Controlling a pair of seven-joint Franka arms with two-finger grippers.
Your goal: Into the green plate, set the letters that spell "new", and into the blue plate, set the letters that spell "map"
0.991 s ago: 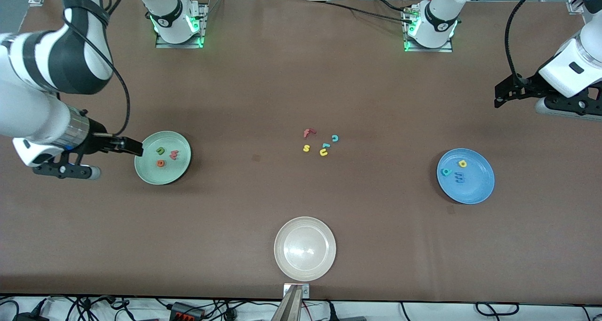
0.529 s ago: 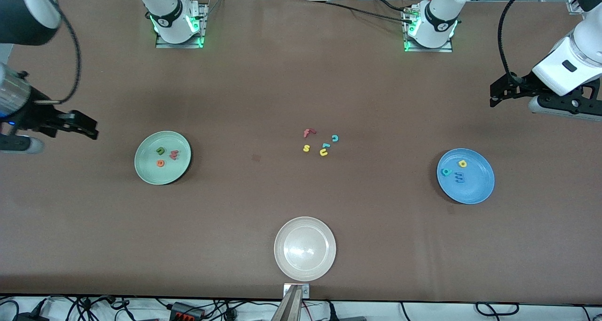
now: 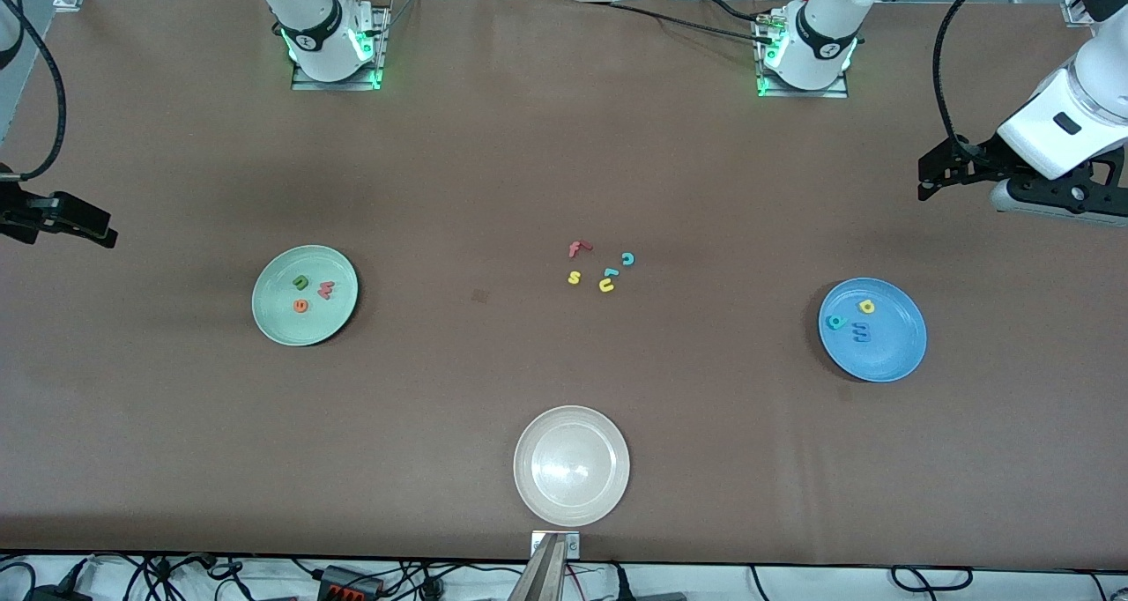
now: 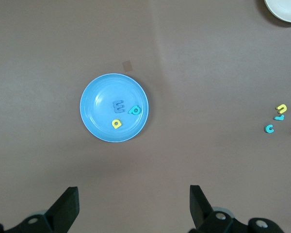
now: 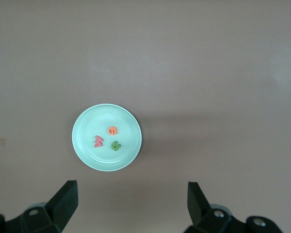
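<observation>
While both grippers, left (image 3: 936, 174) at upper right, right (image 3: 84, 222) at upper left, gape empty, foam n, e, w (image 3: 325, 289) lie in the round green plate (image 3: 273, 319), m, a, p (image 3: 853, 319) in the blue plate (image 3: 899, 354)

The right arm's base stands at the top of the front view, left of centre, and its links leave the frame at the upper left. The right gripper (image 3: 84, 222) pokes in at the left edge, raised, its fingers (image 5: 63, 204) spread wide with nothing between them. The left arm's base stands at the top, right of centre. The left gripper (image 3: 938, 176) hangs at the right edge, jaws wide apart, empty.
</observation>
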